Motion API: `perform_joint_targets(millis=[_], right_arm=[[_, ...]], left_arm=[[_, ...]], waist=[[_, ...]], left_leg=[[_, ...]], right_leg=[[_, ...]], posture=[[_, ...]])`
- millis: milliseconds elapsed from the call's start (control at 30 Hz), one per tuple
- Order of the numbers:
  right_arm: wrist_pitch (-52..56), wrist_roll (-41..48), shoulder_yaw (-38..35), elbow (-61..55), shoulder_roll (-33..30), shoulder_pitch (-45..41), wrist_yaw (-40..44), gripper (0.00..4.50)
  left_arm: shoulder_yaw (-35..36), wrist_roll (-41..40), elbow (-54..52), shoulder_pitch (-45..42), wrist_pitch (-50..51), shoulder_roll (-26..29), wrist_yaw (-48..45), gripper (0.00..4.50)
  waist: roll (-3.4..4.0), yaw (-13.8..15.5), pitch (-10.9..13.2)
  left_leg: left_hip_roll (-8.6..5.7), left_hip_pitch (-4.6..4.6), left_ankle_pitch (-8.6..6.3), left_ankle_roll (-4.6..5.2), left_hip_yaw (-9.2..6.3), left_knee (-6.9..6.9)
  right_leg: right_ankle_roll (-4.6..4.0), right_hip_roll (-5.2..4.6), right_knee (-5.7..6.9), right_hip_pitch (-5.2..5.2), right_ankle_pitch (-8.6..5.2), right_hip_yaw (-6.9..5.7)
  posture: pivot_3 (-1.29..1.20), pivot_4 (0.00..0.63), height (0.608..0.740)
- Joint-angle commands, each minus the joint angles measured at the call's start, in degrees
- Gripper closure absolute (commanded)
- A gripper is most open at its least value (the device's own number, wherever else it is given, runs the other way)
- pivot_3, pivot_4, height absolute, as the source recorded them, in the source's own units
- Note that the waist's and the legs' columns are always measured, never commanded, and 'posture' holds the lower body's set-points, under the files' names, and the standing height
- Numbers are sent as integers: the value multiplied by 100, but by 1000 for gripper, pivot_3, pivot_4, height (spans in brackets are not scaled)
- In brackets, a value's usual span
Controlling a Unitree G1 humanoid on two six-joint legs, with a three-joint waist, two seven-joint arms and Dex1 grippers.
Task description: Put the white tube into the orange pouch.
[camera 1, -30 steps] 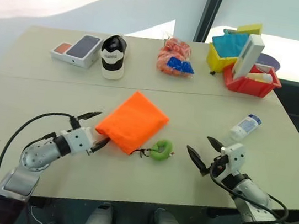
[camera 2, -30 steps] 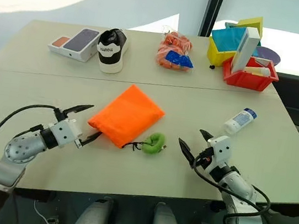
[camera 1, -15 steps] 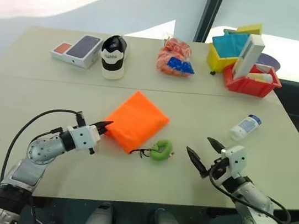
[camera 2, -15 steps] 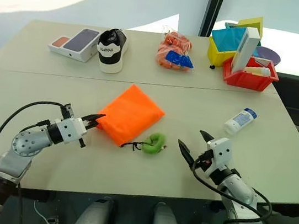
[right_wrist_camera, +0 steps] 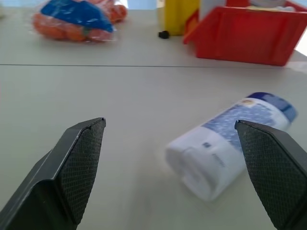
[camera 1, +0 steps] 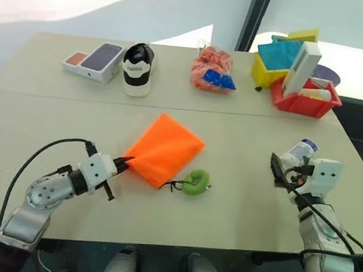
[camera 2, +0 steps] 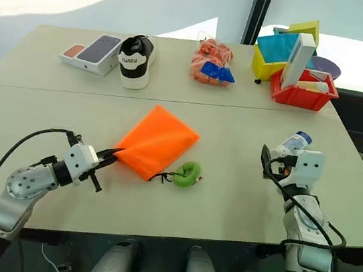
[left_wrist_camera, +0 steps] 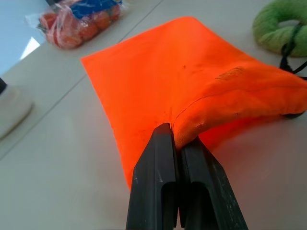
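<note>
The left gripper (left_wrist_camera: 180, 143) is clamped on the orange pouch's (camera 1: 164, 148) edge; the right gripper (right_wrist_camera: 172, 163) gapes wide before the white tube (right_wrist_camera: 230, 143).

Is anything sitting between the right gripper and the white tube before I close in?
Nothing visible. The right gripper is open, and the white tube lies on its side on bare table just ahead of the fingers. The red bin sits well beyond it.

Left gripper (left_wrist_camera: 180, 143) with jaws pinched together, right gripper (right_wrist_camera: 172, 143) with jaws spread wide.
</note>
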Motion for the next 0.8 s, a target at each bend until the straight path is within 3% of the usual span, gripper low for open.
perform_joint_targets(millis=[33,367,733,800], right_arm=[[175,-265,-114,340,95,-383,-557,0],[59,-692,-29,1466,530,-1249,-1435,0],[-424,-718,-173,2018,698,-1514,-1946,0],[-463,-714,-170,2023,713,-1518,-1961,550]], left_arm=[[203,-492,-731,152,657,200,-198,4456],[83,-376,-738,54,1063,85,-176,4456],[66,-275,-591,-27,1018,-113,-169,4456],[61,-268,-555,-61,1008,-143,-172,4500]], waist=[[2,-1,0],[11,6,-5],[12,-6,-5],[12,-8,-5]], left_leg=[[0,0,0,0,-1,0],[-1,3,1,1,0,2],[-2,4,1,1,1,2],[-2,3,1,1,1,3]], right_leg=[[-1,1,1,0,0,0],[0,4,6,0,0,2],[0,4,8,0,0,5],[0,4,8,0,0,5]], posture=[[0,150,740],[0,150,740],[0,150,740],[0,150,740]])
